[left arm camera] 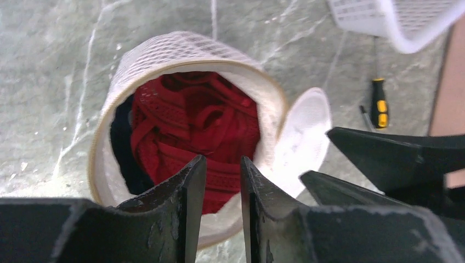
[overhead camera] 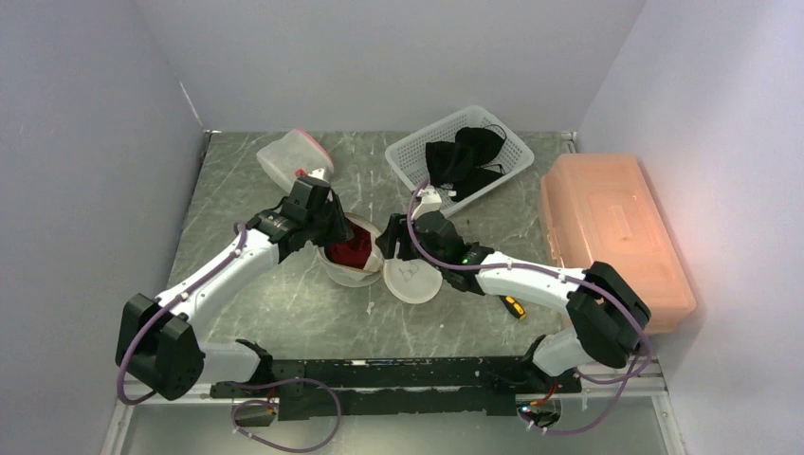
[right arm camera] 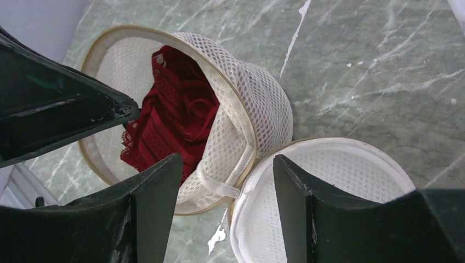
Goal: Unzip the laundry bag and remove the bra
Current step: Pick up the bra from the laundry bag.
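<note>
The white mesh laundry bag [overhead camera: 339, 275] stands open on the table, a round tub with its zip lid [overhead camera: 412, 282] flapped down to the right. A red lace bra [overhead camera: 351, 248] lies inside it. In the left wrist view the bra [left arm camera: 192, 115] shares the bag [left arm camera: 164, 49] with a dark cloth. My left gripper [left arm camera: 222, 164] hangs just above the bag's back-left rim, jaws a narrow gap apart and empty. My right gripper [right arm camera: 226, 164] is wide open and empty over the hinge strip between bag [right arm camera: 252, 109] and lid [right arm camera: 340, 170]. The bra [right arm camera: 170, 120] also shows there.
A white basket [overhead camera: 417, 156] with black clothes [overhead camera: 465, 156] stands at the back. A translucent plastic box [overhead camera: 294, 156] lies at the back left. An orange lidded box [overhead camera: 607, 227] sits at the right. A yellow-handled screwdriver [overhead camera: 513, 306] lies by the right arm.
</note>
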Motion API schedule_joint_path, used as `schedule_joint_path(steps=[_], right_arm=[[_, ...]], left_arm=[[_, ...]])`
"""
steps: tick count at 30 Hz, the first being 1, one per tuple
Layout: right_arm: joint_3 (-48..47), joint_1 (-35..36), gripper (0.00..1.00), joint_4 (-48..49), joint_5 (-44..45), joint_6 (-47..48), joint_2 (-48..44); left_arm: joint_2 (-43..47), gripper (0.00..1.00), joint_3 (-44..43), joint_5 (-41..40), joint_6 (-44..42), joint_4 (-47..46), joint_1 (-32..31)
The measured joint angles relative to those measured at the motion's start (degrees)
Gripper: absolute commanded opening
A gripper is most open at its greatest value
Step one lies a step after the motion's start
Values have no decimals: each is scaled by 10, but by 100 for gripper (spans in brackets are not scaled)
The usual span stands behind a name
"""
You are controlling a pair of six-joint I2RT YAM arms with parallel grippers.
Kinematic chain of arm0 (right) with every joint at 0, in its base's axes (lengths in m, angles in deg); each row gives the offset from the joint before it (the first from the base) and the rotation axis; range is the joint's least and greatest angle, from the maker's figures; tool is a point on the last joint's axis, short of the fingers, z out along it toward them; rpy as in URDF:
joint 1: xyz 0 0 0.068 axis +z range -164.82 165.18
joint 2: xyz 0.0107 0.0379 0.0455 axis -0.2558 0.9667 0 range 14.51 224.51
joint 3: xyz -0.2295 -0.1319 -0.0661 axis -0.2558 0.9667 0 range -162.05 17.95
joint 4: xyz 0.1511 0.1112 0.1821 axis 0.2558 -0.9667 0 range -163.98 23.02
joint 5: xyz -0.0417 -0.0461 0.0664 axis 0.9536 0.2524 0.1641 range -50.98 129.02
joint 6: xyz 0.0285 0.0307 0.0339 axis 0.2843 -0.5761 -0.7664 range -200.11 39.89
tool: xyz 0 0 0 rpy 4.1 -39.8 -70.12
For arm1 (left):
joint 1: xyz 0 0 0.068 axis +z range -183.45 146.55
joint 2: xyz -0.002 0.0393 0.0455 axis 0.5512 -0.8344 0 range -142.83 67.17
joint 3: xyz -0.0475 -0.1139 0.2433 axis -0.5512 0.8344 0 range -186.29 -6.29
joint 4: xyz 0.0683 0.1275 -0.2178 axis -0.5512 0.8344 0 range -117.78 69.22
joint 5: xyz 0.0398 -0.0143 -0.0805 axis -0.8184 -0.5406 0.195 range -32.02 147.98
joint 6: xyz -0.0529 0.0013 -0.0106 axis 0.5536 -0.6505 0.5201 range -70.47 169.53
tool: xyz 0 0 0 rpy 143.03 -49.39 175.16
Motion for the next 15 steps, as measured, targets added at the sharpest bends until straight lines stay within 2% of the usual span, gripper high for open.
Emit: schedule_joint_path(steps=[5, 8, 15], right_arm=[[0, 0, 70, 10, 0, -3, 18], [-2, 0, 70, 13, 0, -3, 26], [-47, 0, 71, 11, -2, 5, 61]], left_arm=[[-11, 53, 43, -14, 12, 1, 28], [-13, 55, 57, -31, 19, 8, 37], [-26, 66, 57, -62, 20, 9, 38]])
